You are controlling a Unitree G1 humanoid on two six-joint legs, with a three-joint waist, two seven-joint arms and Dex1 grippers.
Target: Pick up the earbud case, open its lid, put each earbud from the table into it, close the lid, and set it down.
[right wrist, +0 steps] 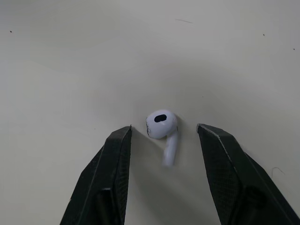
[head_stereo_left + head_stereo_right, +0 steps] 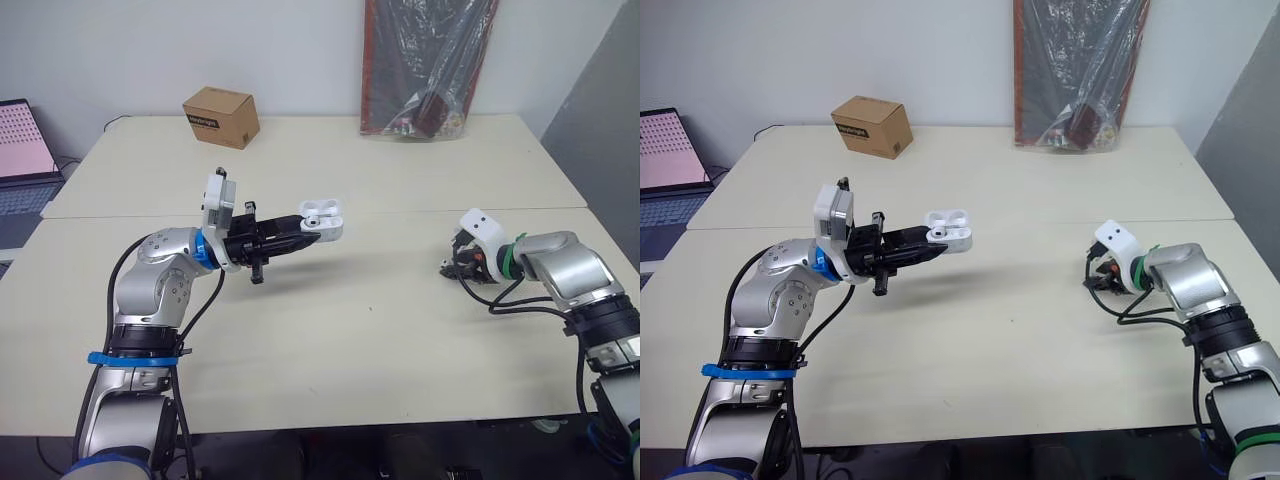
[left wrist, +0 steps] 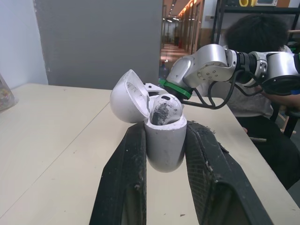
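Note left gripper (image 2: 312, 228) raised above the worktop (image 2: 380, 320), near its middle, jaws clenched on the lower body of the white earbud case (image 2: 324, 215). See the case upright between the jaws in the left wrist view, lid (image 3: 127, 96) swung fully open to one side. Count one seated earbud (image 3: 164, 110) in the case, head showing above the rim. Cannot tell whether the second socket is filled.

Find right gripper (image 1: 164, 127) low at the worktop on the right side, well apart from the case, jaws released and spread. Record the loose earbud (image 1: 161, 124) lying flat on the worktop between the two jaws, touching neither, stem pointing back toward the wrist.

Log at the far edge: cardboard box (image 2: 221, 116) left of centre, plastic-wrapped red-framed board (image 2: 430, 65) leaning on the wall. Spot open laptop (image 2: 25, 150) off the left end. See a seated person (image 3: 255, 35) beyond the right arm in the left wrist view.
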